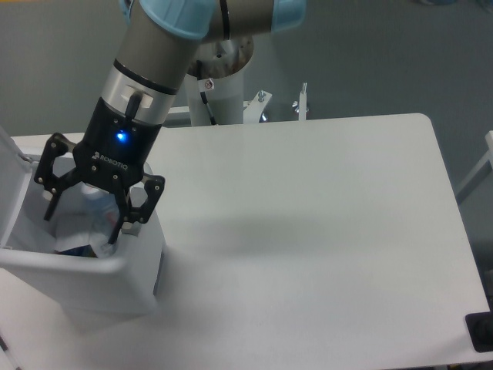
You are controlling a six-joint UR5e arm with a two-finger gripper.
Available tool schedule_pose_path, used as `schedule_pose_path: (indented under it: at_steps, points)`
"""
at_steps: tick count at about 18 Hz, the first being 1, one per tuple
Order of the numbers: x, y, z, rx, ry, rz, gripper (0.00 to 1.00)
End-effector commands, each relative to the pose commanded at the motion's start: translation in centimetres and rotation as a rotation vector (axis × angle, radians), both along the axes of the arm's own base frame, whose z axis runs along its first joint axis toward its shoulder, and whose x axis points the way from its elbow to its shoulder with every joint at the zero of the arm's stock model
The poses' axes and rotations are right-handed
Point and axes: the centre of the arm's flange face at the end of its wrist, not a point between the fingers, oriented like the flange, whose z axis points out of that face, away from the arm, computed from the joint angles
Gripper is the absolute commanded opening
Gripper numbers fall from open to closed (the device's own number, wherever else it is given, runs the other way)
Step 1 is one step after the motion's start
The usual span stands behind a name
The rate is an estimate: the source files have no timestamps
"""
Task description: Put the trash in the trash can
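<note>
At the lower left of the frame we see the trash can (92, 281) standing on the counter (308, 231), its front wall nearest the camera. Inside it lies the plastic bottle (96, 212), bluish and crushed, with something white beside it that we cannot identify for certain; it may be the paper carton, but the end effector blocks much of the opening. We judge the task close to finished: the bottle is inside the bin and we see no trash lying on the counter. Just above the opening hangs the end effector (81, 223), its fingers spread apart and gripping nothing. Farther back, at upper left, the arm (154, 54) slants up out of the frame.
</note>
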Motion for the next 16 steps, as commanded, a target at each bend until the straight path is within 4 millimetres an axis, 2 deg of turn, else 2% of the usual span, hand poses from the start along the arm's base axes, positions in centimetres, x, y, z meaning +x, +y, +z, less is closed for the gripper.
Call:
schedule_pose_path:
  at_steps: [2, 9, 11, 13, 16]
  points:
    - [-1.1, -0.1, 0.6, 0.01, 0.009, 0.014, 1.0]
    - [-11.0, -4.4, 4.6, 0.075, 0.112, 0.14, 1.0]
    - [-14.4, -6.2, 3.6, 0.061, 0.131, 0.172, 1.0]
    - [-17.7, -8.0, 1.5, 0.032, 0.136, 0.201, 1.0]
    - [-21.4, -10.9, -1.9, -0.011, 0.176, 0.192, 1.0]
